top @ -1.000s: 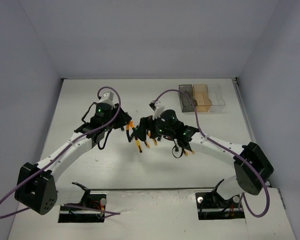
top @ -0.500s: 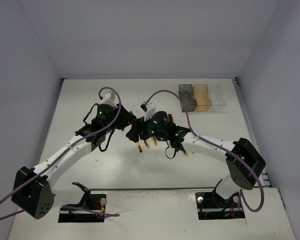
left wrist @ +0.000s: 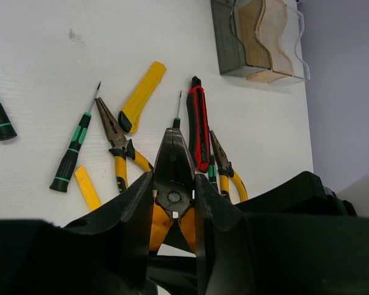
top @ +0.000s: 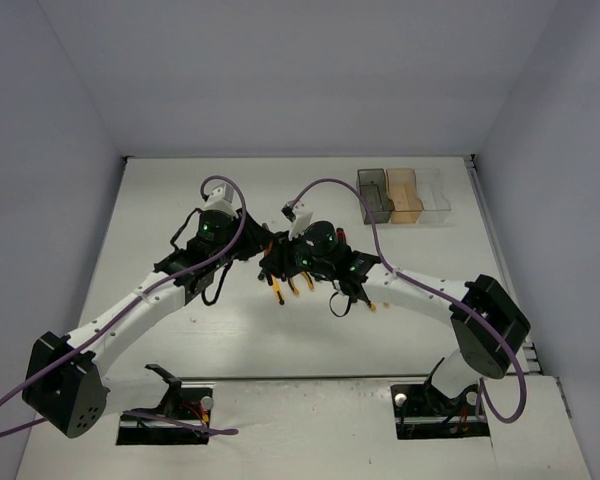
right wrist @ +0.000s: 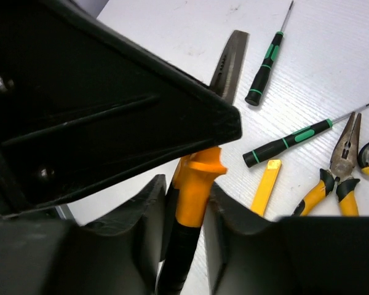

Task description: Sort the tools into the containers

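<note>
One pair of orange-and-black-handled pliers (left wrist: pixel 174 160) is held by both arms above the table. My left gripper (left wrist: pixel 174 193) is shut on its dark head at the pivot, nose pointing away. My right gripper (right wrist: pixel 187 196) is shut on its orange handle (right wrist: pixel 195 184), with the left gripper's black body filling the view above it. From above, the two grippers (top: pixel 255 250) (top: pixel 280 262) meet at mid-table. The containers stand at the back right: smoky grey (top: pixel 374 196), amber (top: pixel 405 195) and clear (top: pixel 435 195).
Loose tools lie on the table under the grippers: a yellow utility knife (left wrist: pixel 141 95), a red one (left wrist: pixel 198 126), yellow-handled pliers (left wrist: pixel 120 147), another pair (left wrist: pixel 224 169), black-green screwdrivers (left wrist: pixel 74 153) (right wrist: pixel 289 142) and a small yellow strip (left wrist: pixel 87 187).
My right arm swung left up to the left gripper, and its jaws went from open to shut on the pliers' handle. The left gripper kept its hold and shifted slightly right.
</note>
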`<move>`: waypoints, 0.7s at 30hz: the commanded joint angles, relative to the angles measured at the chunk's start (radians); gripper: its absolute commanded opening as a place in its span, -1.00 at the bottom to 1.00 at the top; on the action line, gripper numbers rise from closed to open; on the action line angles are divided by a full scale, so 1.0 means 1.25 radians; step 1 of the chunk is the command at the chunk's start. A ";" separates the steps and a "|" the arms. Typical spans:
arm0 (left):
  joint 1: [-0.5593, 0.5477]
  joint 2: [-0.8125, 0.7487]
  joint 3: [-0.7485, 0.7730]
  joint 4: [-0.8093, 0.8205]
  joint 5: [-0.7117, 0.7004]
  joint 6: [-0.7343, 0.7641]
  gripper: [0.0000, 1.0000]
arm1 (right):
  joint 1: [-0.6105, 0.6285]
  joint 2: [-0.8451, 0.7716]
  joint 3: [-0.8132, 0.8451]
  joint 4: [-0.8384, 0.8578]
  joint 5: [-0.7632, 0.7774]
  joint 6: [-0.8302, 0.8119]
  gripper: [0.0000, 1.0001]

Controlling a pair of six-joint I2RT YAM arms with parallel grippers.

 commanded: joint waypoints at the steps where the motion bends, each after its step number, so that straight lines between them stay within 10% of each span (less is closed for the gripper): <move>1: -0.019 -0.026 0.033 0.072 -0.026 0.014 -1.00 | 0.006 0.001 0.033 0.063 0.013 -0.008 -0.63; 11: -0.038 -0.023 0.049 0.037 -0.055 0.046 -0.95 | 0.005 -0.005 0.024 0.062 0.037 -0.013 -1.00; 16: -0.038 -0.054 0.072 -0.054 -0.144 0.094 0.46 | 0.001 -0.025 0.026 0.034 0.065 -0.030 -1.00; 21: -0.036 -0.077 0.167 -0.175 -0.238 0.176 0.57 | -0.023 -0.037 0.036 -0.016 0.105 -0.046 -1.00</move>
